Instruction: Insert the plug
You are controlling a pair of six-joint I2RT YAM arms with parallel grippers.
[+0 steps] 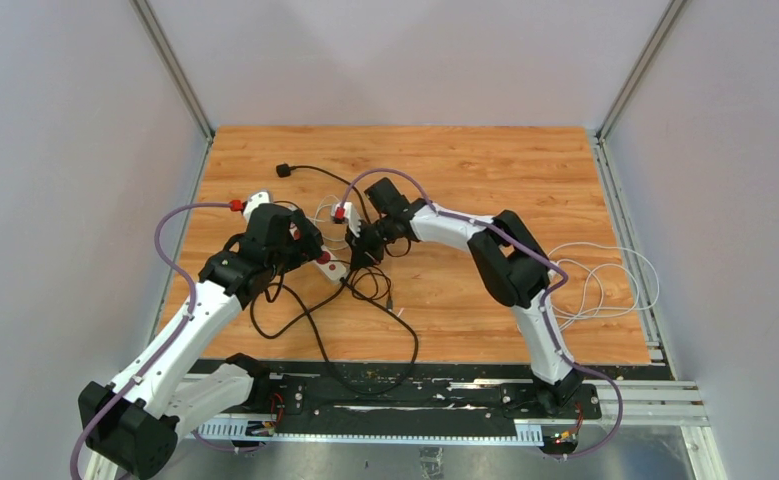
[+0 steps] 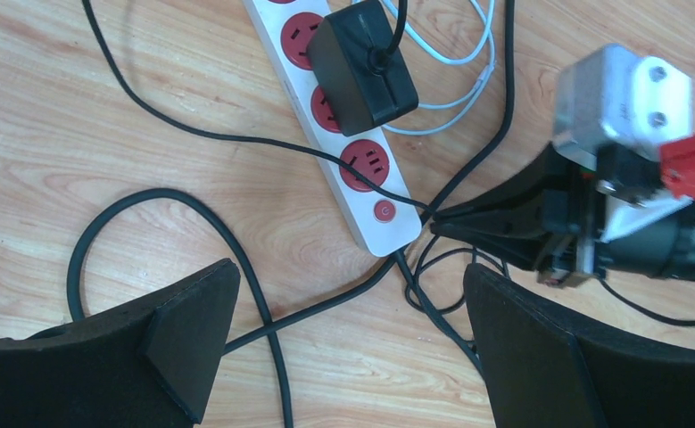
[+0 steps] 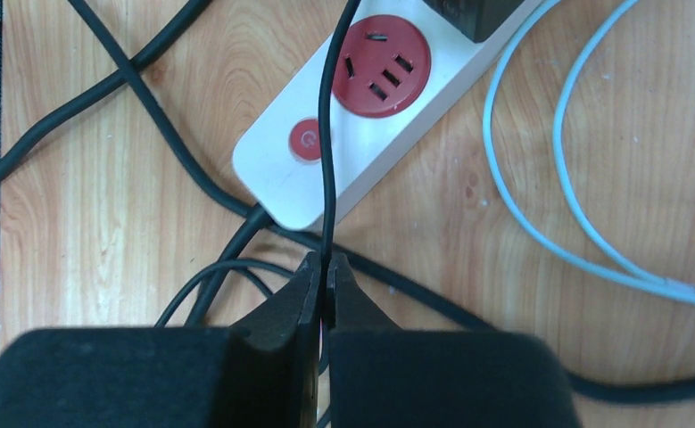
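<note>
Black plug (image 2: 361,62) atop white strip (image 2: 395,234) (red sockets (image 2: 366,163)).

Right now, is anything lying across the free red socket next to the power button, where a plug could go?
Yes. A thin black cable runs straight across the face of that socket on the power strip. The right arm's jaws are shut on that cable just past the strip's end.
</note>
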